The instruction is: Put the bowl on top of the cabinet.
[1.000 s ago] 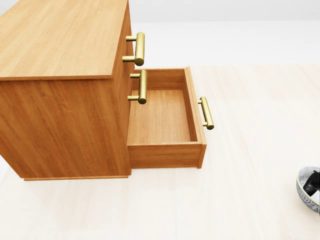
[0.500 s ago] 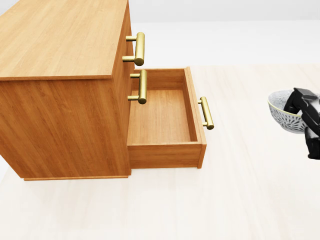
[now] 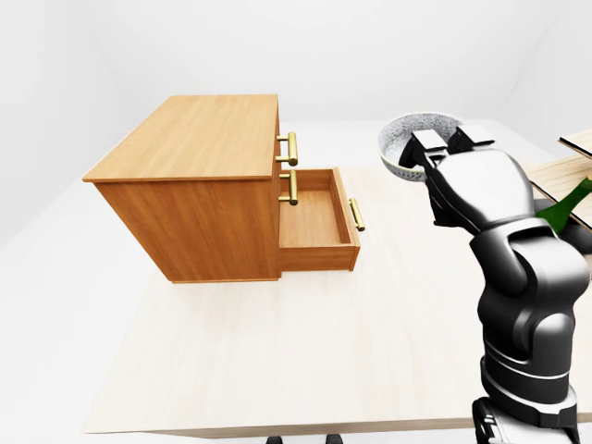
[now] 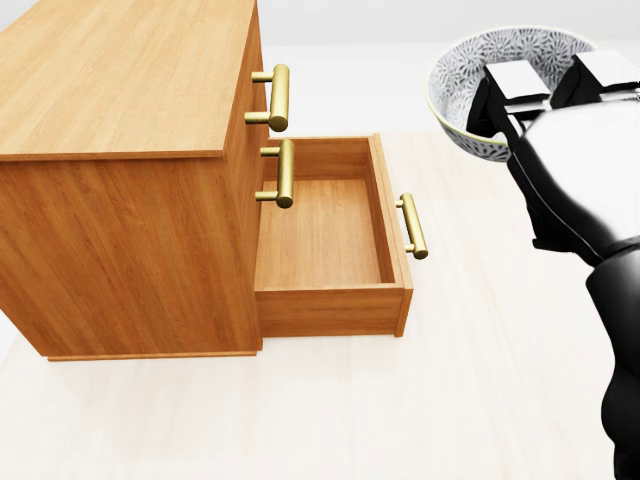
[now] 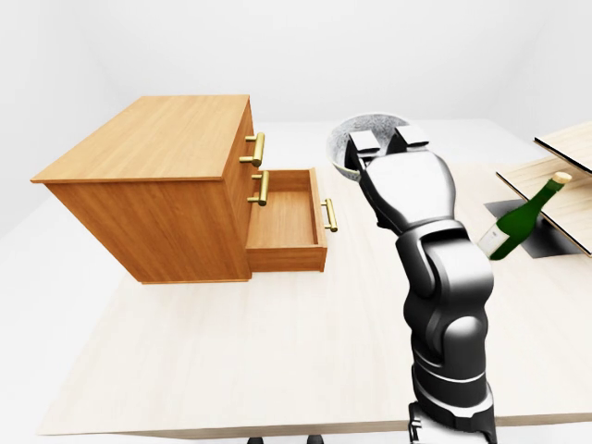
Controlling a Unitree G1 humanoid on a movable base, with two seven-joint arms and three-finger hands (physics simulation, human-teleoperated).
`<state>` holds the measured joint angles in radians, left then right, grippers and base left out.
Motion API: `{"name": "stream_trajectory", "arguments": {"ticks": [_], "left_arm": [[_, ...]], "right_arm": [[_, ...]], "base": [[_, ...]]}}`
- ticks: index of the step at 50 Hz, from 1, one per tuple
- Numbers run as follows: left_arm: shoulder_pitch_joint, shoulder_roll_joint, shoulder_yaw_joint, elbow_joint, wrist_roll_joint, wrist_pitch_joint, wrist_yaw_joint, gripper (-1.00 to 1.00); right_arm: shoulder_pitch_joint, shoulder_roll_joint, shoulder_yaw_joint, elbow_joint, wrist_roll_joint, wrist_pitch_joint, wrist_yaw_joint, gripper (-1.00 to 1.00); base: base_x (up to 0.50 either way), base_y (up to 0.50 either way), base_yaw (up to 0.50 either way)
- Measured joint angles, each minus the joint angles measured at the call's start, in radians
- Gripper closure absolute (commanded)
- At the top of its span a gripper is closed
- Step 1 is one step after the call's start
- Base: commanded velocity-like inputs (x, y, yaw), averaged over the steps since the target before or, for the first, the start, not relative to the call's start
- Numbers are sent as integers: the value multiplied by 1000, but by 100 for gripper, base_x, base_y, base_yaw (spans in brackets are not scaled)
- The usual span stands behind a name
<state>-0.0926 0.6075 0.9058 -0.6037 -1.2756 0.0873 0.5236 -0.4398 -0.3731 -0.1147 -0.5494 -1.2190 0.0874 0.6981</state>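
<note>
The grey patterned bowl (image 4: 468,78) hangs in the air at the upper right of the head view, to the right of the wooden cabinet (image 4: 120,75) and about level with its top. My right hand (image 4: 556,88) is shut on the bowl's near rim, its fingers (image 4: 512,84) hooked over the edge into the bowl. The cabinet's flat top is bare. Its lowest drawer (image 4: 322,232) stands pulled out and empty, with a brass handle (image 4: 412,226) on its face. My left hand is out of every view.
Two closed drawers carry brass handles (image 4: 279,97) on the cabinet's right face. In the right-eye view, a green bottle (image 5: 518,221) leans at the right beside wooden boards (image 5: 566,146). The pale table (image 3: 277,351) ends near the views' bottom.
My right hand has lifted the bowl from the lower right edge of the head view up to the upper right, and a little leftward toward the cabinet. The cabinet has not moved.
</note>
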Motion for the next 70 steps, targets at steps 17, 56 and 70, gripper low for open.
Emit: {"name": "stream_trajectory", "arguments": {"ticks": [17, 56, 70], "left_arm": [[1, 2, 2, -1, -5, 0, 0, -100], [6, 7, 11, -10, -30, 0, 0, -100], [2, 8, 6, 1, -19, 0, 0, -100]], "right_arm": [[-11, 81, 58, -122, -70, 0, 0, 100], [-630, -67, 64, 464, 57, 0, 0, 100], [-948, -42, 76, 924, 119, 0, 0, 100]], "base": [[0, 0, 0], [0, 0, 0], [0, 0, 0]]}}
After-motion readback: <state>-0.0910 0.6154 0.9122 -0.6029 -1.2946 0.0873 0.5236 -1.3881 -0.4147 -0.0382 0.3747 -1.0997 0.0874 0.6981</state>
